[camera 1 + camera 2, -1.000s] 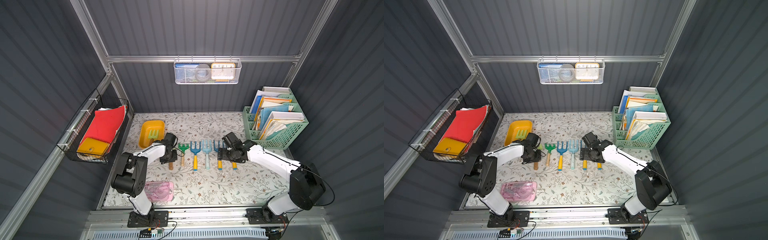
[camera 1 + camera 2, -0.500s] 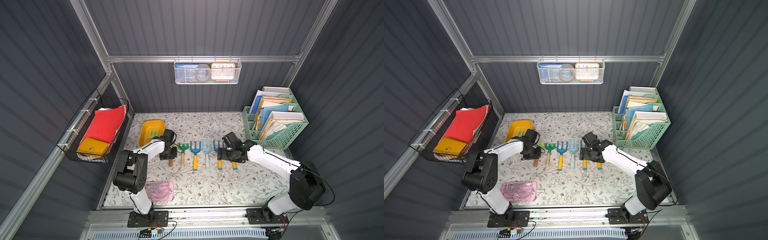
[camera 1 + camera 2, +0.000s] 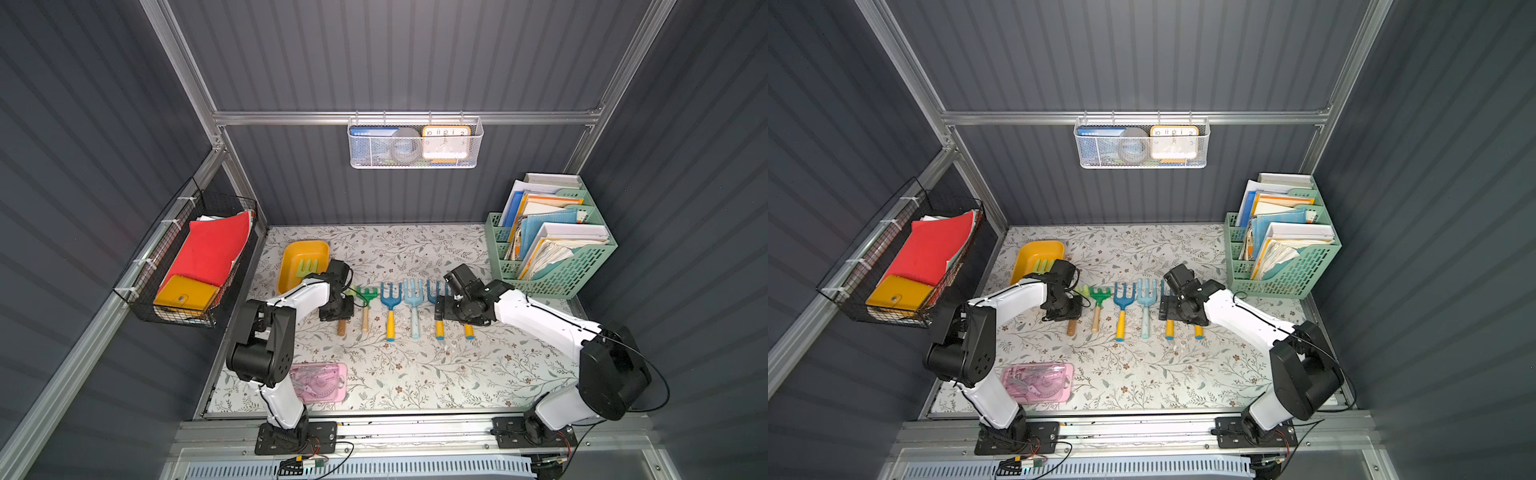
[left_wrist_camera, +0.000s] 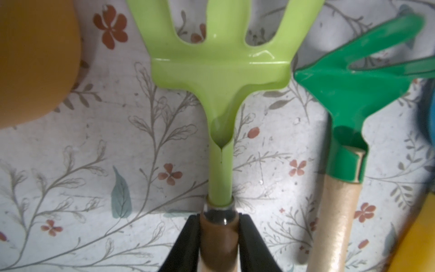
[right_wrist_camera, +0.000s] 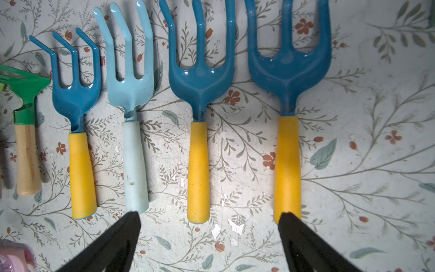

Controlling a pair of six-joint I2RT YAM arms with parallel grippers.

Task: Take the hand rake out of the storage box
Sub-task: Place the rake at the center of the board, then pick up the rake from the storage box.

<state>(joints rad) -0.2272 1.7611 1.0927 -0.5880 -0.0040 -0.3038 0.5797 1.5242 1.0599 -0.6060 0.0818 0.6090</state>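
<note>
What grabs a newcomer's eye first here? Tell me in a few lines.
A tidy row of hand rakes lies across the middle of the floral mat. At its end nearest the mustard-yellow storage box, the left gripper clasps the light green hand rake by its brown handle. A second light green rake head lies inside the box.

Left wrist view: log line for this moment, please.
left gripper: shut on light green hand rake handle | rake: on mat, outside storage box | right gripper: open, empty

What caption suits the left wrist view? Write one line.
The left end effector grips the light green hand rake beside a dark green rake.
</note>
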